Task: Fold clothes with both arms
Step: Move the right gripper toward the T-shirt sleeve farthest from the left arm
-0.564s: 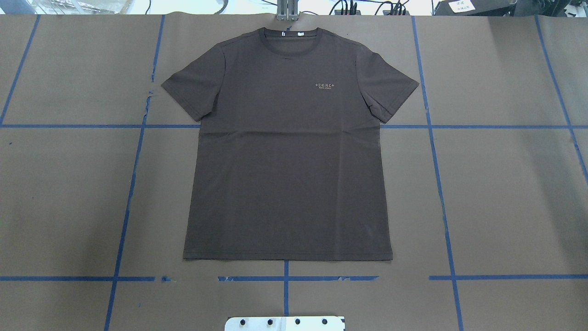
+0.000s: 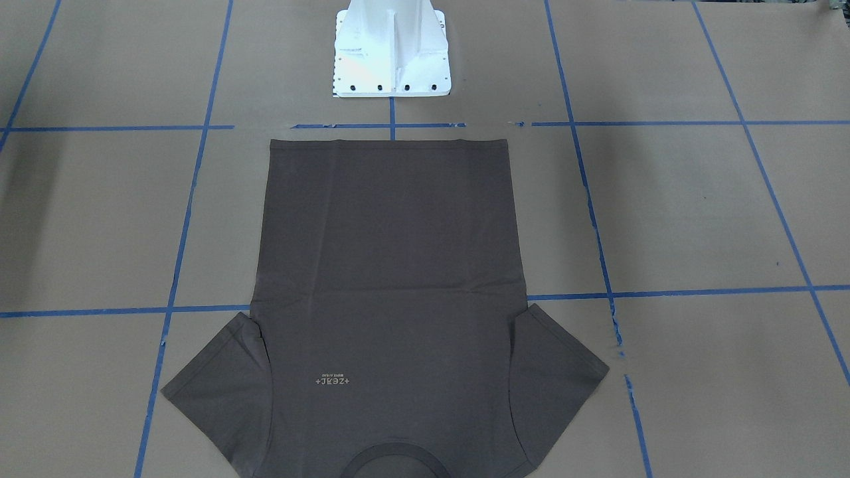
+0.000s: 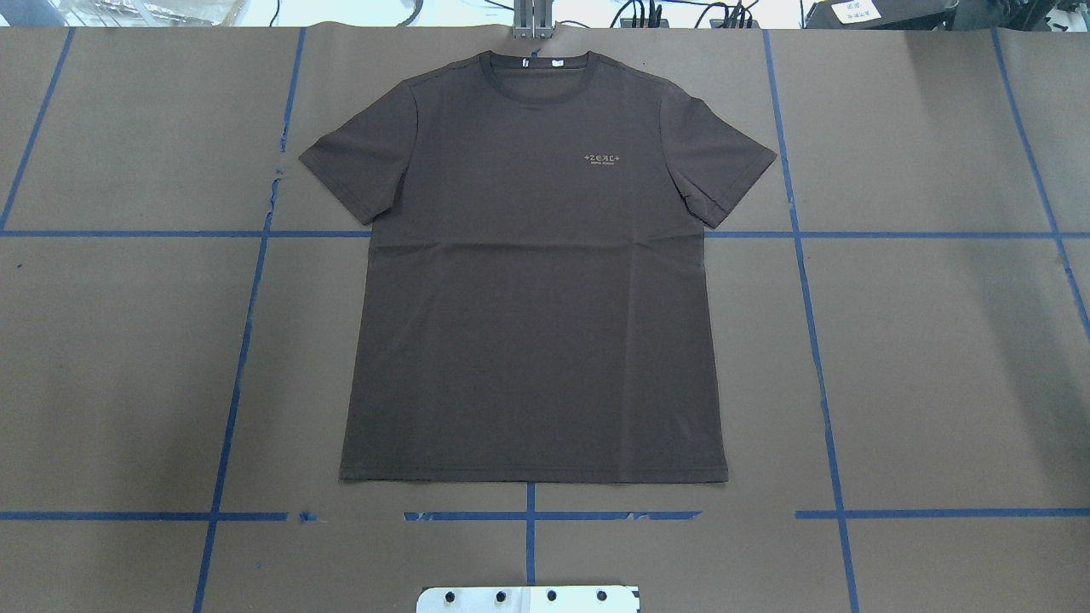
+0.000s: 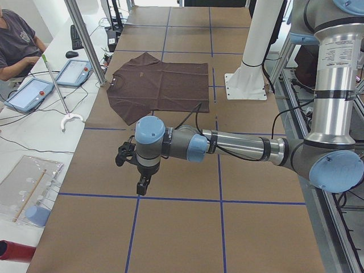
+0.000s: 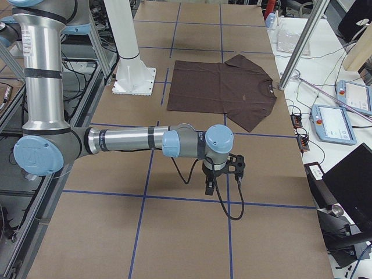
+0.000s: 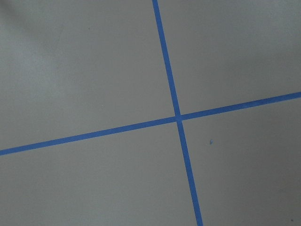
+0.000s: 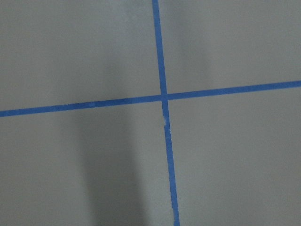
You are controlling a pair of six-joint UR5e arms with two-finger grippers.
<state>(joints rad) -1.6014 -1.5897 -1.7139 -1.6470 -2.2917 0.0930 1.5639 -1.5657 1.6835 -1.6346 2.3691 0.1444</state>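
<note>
A: Where is the T-shirt (image 3: 536, 298) laid?
B: Flat, between the left gripper (image 4: 142, 185) and the right gripper (image 5: 209, 187), well apart from both. Whether they are clenched cannot be told.
A: Handling?
B: It is judged light, soft and limp, and is best pinched at its hem corners.

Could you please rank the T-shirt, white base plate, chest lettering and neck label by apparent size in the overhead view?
1. T-shirt
2. white base plate, only partly in frame
3. chest lettering
4. neck label
</note>
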